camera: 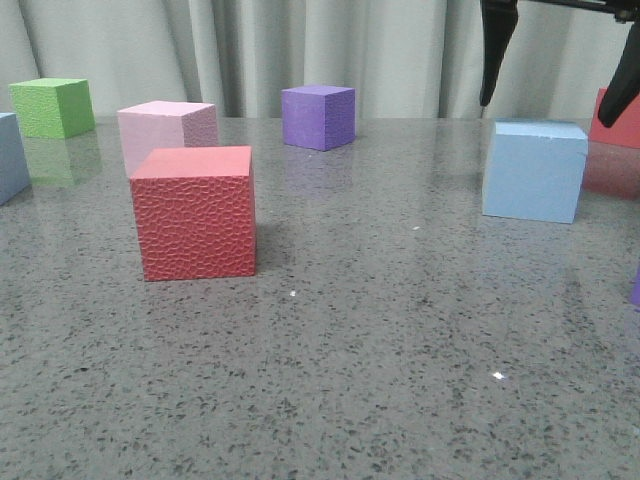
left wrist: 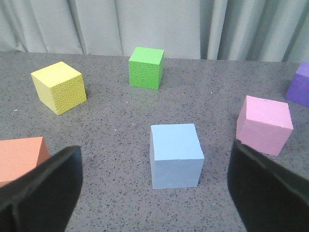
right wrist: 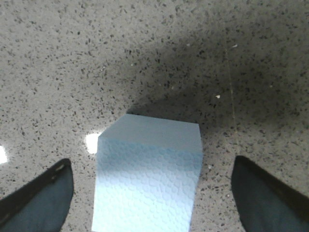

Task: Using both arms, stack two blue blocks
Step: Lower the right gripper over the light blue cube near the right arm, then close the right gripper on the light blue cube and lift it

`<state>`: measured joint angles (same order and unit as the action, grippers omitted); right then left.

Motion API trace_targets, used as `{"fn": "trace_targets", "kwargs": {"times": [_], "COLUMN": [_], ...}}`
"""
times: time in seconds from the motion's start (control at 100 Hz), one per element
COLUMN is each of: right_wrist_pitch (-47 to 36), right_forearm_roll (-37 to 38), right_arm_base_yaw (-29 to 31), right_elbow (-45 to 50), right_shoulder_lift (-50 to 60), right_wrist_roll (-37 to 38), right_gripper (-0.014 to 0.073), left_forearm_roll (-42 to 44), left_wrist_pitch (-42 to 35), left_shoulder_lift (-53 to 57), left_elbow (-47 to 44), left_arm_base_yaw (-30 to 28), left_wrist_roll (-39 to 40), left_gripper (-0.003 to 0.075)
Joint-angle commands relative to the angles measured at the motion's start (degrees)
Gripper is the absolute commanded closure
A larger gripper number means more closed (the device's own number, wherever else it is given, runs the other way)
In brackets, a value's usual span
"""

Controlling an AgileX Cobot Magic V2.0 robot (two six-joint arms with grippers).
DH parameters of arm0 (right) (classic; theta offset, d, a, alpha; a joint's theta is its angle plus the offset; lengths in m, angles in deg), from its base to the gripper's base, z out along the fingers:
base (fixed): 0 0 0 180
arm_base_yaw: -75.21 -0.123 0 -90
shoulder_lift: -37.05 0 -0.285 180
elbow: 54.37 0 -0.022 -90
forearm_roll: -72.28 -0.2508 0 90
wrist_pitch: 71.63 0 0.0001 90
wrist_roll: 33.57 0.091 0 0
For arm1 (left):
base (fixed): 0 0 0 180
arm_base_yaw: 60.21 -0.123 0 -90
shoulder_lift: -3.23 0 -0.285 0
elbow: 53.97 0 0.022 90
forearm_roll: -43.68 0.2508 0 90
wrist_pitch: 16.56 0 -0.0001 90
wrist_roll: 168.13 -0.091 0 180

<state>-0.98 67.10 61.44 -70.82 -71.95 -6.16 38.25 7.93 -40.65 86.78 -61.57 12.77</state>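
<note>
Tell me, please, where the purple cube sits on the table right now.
In the front view, the purple cube sits at the table's far edge by the curtain, near centre, right of the pink cube.

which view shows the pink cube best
The left wrist view: the pink cube is whole, nothing in front of it. In the front view the pink cube is partly hidden behind the red cube. The right wrist view misses it.

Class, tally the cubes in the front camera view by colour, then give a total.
Blue cubes: 2
Red cubes: 2
Purple cube: 1
Green cube: 1
Pink cube: 1
Total: 7, leaving out an unclear purple sliver at the right edge.
</note>
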Motion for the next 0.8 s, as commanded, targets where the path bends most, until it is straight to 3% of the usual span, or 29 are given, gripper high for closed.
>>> {"fn": "trace_targets", "kwargs": {"times": [0.0, 0.56, 0.79], "right_wrist_pitch": [0.55, 0.42, 0.76], "right_forearm_roll": [-0.22, -0.22, -0.22], "right_arm_base_yaw": [0.01, 0.01, 0.01], "right_elbow": [-1.93, -1.93, -1.93], "right_shoulder_lift": [1.74, -0.06, -0.26], "right_wrist_roll": [0.14, 0.14, -0.24], "right_gripper": [-0.0059, -0.0053, 0.0155], "left_forearm_roll": [-0.71, -0.71, -0.71], "left_wrist_pitch": [-4.79, -4.79, -4.79], "left_shoulder_lift": [-0.29, -0.29, -0.29], "left_elbow": [2.16, 2.16, 2.16], "left_arm_base_yaw": [0.07, 0.07, 0.07], "left_wrist_roll": [0.39, 0.39, 0.39], "left_gripper": [0.0131, 0.0131, 0.0131]}}
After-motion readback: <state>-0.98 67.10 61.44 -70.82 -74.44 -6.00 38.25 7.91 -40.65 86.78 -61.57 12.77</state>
